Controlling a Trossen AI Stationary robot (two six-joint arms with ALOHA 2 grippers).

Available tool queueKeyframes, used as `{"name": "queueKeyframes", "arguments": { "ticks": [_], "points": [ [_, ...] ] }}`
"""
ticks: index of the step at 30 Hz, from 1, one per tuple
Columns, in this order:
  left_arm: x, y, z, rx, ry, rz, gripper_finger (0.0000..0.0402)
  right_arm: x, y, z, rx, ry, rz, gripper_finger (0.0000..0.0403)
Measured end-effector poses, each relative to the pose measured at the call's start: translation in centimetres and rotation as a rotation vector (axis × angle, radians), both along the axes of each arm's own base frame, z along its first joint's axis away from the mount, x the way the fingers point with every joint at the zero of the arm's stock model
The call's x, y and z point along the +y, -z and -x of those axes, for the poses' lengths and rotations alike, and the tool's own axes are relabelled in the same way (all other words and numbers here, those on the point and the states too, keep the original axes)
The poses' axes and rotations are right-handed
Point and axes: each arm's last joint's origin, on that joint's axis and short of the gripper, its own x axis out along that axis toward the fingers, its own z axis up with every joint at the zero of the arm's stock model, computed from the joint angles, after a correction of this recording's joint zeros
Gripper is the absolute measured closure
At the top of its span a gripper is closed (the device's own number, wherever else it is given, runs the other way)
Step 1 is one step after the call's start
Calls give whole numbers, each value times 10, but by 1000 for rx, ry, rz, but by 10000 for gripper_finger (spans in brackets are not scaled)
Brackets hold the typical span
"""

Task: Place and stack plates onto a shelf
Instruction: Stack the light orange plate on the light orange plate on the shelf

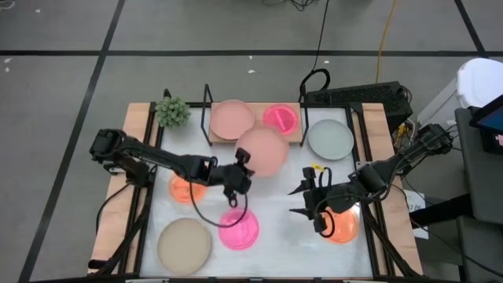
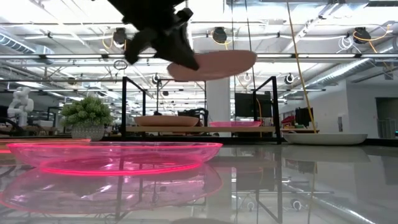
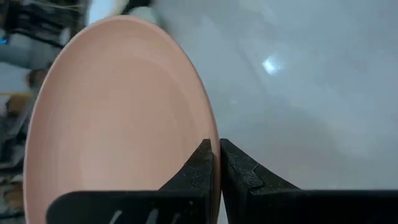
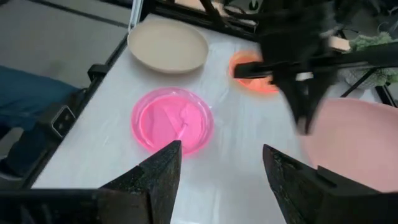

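My left gripper (image 1: pixel 240 170) is shut on a dusty pink plate (image 1: pixel 264 149) and holds it in the air just in front of the shelf (image 1: pixel 297 137). The plate shows raised in the low view (image 2: pixel 217 63). On the shelf board lie another dusty pink plate (image 1: pixel 232 118) and a small hot pink plate (image 1: pixel 280 118). My right gripper (image 1: pixel 305 201) hangs open over the table's right half, beside an orange plate (image 1: pixel 343 226). Flat on the table lie a pale grey plate (image 1: pixel 330 139), an orange plate (image 1: pixel 185 189), a hot pink plate (image 1: pixel 238 229) and a beige plate (image 1: pixel 185 244). My left gripper pinches the dusty pink plate's rim (image 3: pixel 213 134) between its two fingers, one on the plate's inner face and one on its underside. The fingers come from the table's left and near side, at the plate's near-left edge (image 1: pixel 247 163). The plate is lifted clear and almost level (image 2: pixel 217 63).
A small potted plant (image 1: pixel 171 112) stands at the shelf's left end. The shelf's black wire uprights (image 2: pixel 124 106) rise at both ends. Open tabletop lies between the hot pink plate and my right gripper (image 4: pixel 217 168). Cables and a dark box lie beyond the table's far edge.
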Motion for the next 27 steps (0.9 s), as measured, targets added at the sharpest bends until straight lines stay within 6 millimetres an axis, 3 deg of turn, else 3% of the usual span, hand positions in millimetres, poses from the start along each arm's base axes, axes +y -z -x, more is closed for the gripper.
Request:
{"name": "queueKeyframes", "arguments": {
  "ticks": [13,27],
  "points": [
    [62,-16,14,29,-204,25,389,-2,5,3,52,2,28,197],
    [121,-13,29,36,-457,191,389,-1,3,2,33,2,17,197]
  ]
}}
